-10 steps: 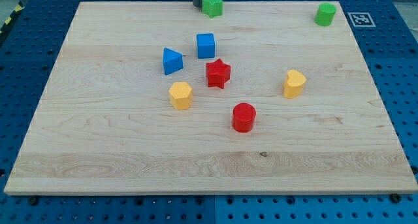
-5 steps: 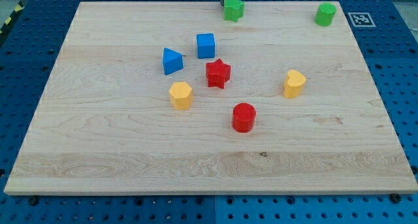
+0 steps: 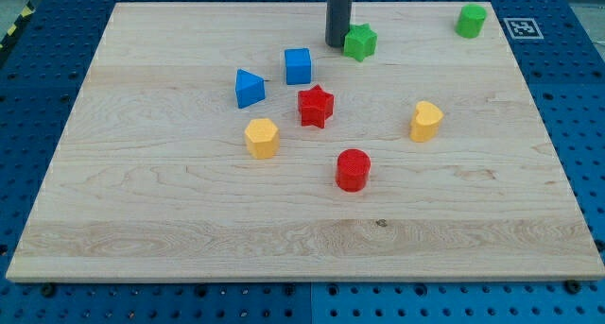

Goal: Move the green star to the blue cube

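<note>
A: Item one, the tool?
B: My tip (image 3: 337, 45), the lower end of a straight dark rod, planted on the wooden board (image 3: 142, 220) near the view's top. No jaws to open or shut; it grips nothing. It stands just beside the green star (image 3: 359, 42), at the star's 9 o'clock, touching or very nearly so.

A: Item two, the task's pieces?
B: Green star, near the board's top edge, a little right of centre. Blue cube (image 3: 298, 66), at roughly the star's 8 o'clock, near but apart from it. My tip lies between the two, much closer to the star.

A: Remaining stock?
B: Blue block of wedge-like shape (image 3: 250, 87), at the cube's 8 o'clock, close by. Red star (image 3: 316, 106), at the cube's 5 o'clock, close below it. Yellow block, faceted (image 3: 262, 137), at the red star's 8 o'clock. Red cylinder (image 3: 353, 169), at the red star's 5 o'clock. Second yellow block, rounded top (image 3: 426, 121), well out at the red star's 3 o'clock. Green cylinder (image 3: 471, 21), in the board's top right corner, well apart from the green star at its 2 o'clock.
</note>
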Controlling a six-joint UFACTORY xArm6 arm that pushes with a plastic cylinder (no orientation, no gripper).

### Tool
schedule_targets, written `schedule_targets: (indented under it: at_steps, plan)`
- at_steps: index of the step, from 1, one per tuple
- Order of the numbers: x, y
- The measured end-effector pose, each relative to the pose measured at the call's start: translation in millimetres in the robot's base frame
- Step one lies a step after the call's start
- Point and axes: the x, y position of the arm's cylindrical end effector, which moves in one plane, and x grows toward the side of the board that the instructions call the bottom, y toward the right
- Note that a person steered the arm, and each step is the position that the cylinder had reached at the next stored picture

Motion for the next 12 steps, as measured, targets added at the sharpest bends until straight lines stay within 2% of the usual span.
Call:
schedule_targets:
  at_steps: [2,3,5,6,7,8,9,10,12]
  plan:
    - [-38,12]
    - [-30,56]
    - [28,46]
    - [44,55]
    - [33,74]
    - [18,54]
    - [18,-1]
    - [18,-16]
    - [24,-6]
